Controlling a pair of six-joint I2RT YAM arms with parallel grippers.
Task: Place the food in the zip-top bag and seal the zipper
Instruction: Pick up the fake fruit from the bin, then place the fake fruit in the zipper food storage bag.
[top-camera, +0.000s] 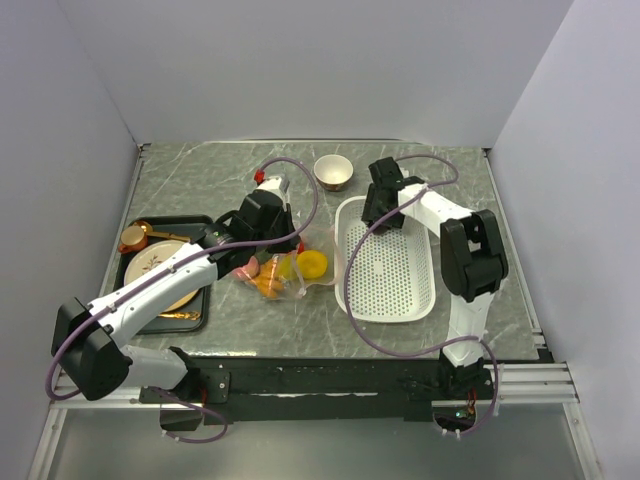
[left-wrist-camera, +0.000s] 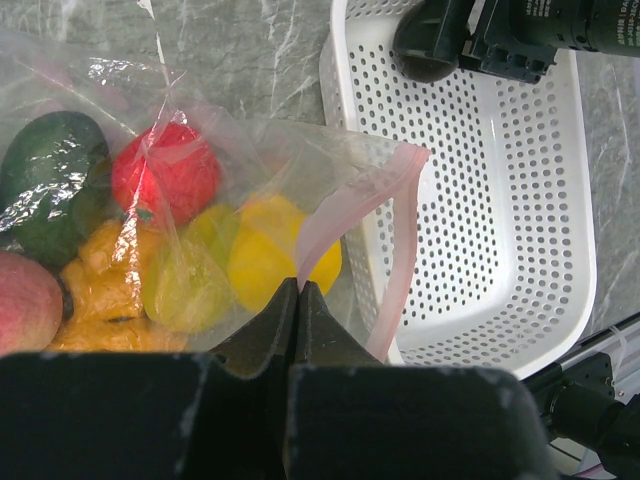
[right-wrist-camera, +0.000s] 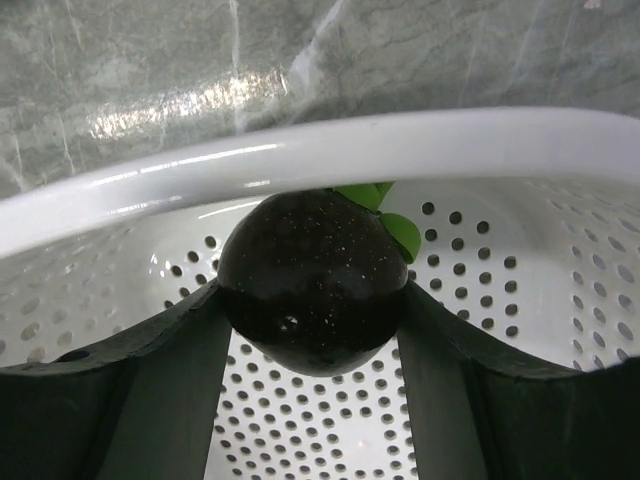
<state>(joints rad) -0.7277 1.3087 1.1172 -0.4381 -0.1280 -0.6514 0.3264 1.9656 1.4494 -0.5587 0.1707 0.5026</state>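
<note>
- Left gripper (left-wrist-camera: 300, 297): fingers fully shut, pinching the zipper (left-wrist-camera: 350, 210), seemingly holding the zip-top bag (left-wrist-camera: 210, 110) mouth up for loading.
- The bag is lying just left of the white basket (left-wrist-camera: 560, 250), already containing red, yellow, green and orange food (left-wrist-camera: 165, 175).
- Right gripper (right-wrist-camera: 312, 300): fingers partly apart, pressing both sides of the dark brown piece (right-wrist-camera: 310, 270) at the basket's far rim. The top view is hiding this grip.
</note>
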